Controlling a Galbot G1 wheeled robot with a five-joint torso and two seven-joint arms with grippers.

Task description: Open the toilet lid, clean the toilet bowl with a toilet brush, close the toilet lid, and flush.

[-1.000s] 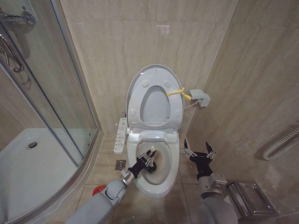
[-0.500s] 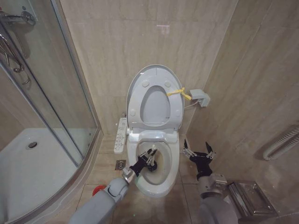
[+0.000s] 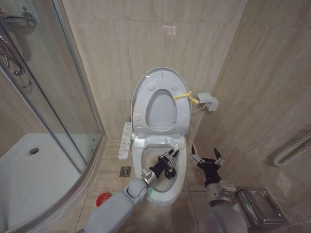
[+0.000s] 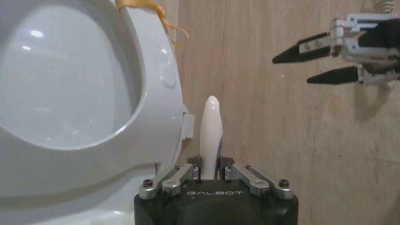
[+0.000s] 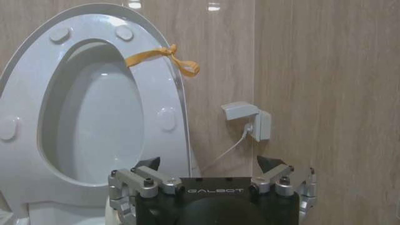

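Note:
The toilet lid (image 3: 161, 109) stands raised against the wall with the seat ring, a yellow strap (image 3: 187, 96) at its edge; it is also in the right wrist view (image 5: 93, 117). Below it the toilet bowl (image 3: 181, 178) is uncovered. My left gripper (image 3: 170, 157) reaches over the bowl's far right part, shut on the white handle of the toilet brush (image 4: 211, 126). The bristle end is visible in the bowl just below the gripper. My right gripper (image 3: 206, 158) hangs open beside the bowl's right side, holding nothing, and it appears across from the left gripper (image 4: 211, 169) in the left wrist view.
A red cup holder (image 3: 103, 198) sits on the floor left of the bowl. A control panel (image 3: 126, 141) and a floor drain (image 3: 125, 171) lie nearby. The glass shower door (image 3: 48, 97) and tray (image 3: 29, 174) close the left. A wall box (image 3: 208, 101) and a metal rack (image 3: 260, 206) are right.
My left gripper has carried the brush from the bowl's left part to its far right part. The right arm and the lid have not moved.

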